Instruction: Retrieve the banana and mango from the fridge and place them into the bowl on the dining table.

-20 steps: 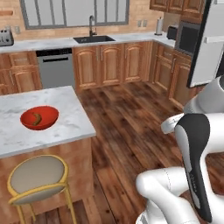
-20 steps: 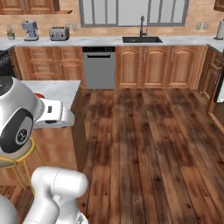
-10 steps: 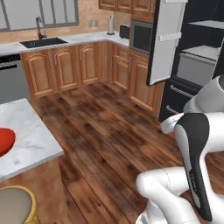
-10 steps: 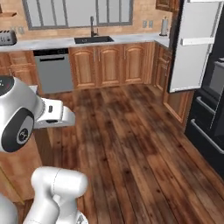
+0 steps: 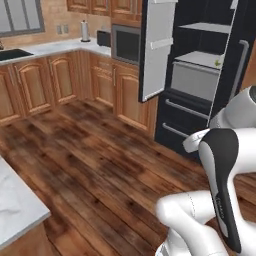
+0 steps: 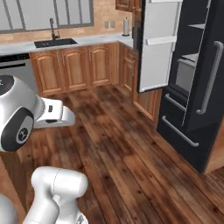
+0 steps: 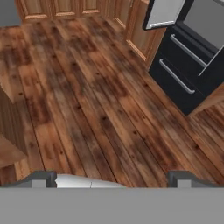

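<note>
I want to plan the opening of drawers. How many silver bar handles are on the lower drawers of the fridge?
2: the upper handle and the lower handle, one above the other on the fridge front. Others may be hidden.

No readable text, labels, brand marks, numbers or signs anywhere. Fridge [image 5: 200, 75] doors and drawers plain black, no badge. Built-in microwave [image 5: 125, 44] front shows no legible marking. Wooden cabinets [image 6: 87, 65] unmarked. A faint dark mark on the robot arm's lower link in the left base view is too small to read.
</note>
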